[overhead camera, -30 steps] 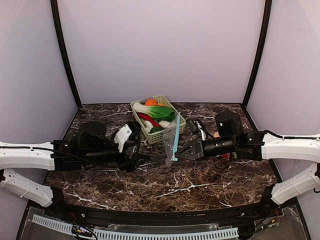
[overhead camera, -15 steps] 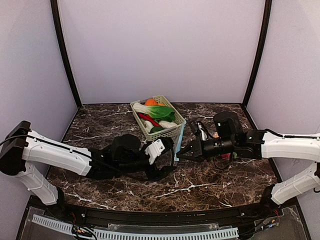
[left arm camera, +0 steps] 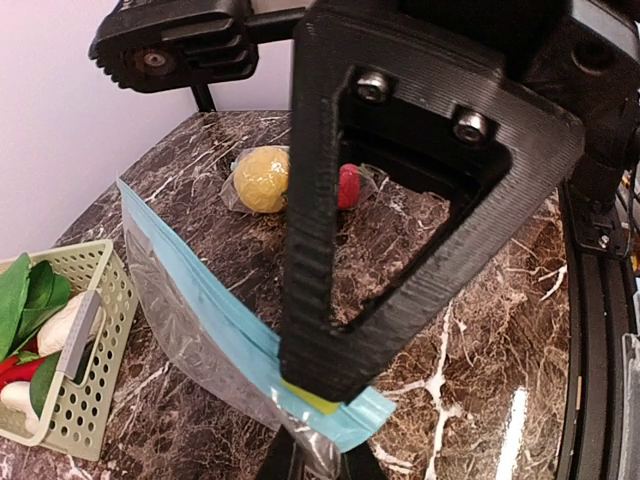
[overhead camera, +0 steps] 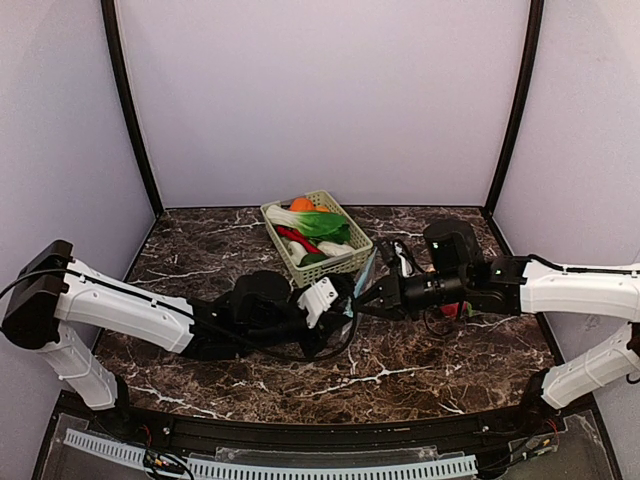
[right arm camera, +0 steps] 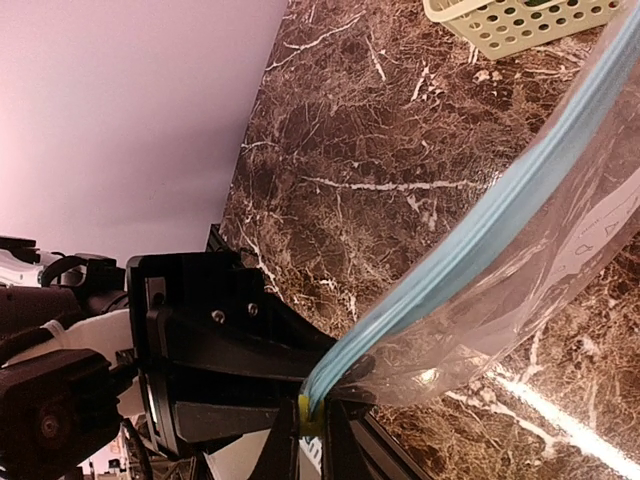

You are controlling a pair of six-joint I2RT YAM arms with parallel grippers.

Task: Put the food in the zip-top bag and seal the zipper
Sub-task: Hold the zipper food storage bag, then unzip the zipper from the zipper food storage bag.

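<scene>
Two tools meet at the zip-top bag (left arm camera: 185, 335), which hangs upright just in front of the pale green basket (overhead camera: 345, 262), above the marble tabletop (overhead camera: 400, 370). The right tool (right arm camera: 305, 445) is clamped on one end of the blue zipper strip, and the left tool (left arm camera: 318, 395) pinches the same strip right beside it. Leafy greens (overhead camera: 322, 222), an orange (overhead camera: 301, 204) and a red chilli (overhead camera: 296, 239) lie in the basket. A yellow toy fruit (left arm camera: 262, 180) sits on the tabletop near the right arm.

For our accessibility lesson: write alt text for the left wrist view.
The right gripper fills the frame, pinching the blue zipper edge of a clear zip-top bag above a dark marble table. A pale green basket of toy vegetables sits left.
</scene>
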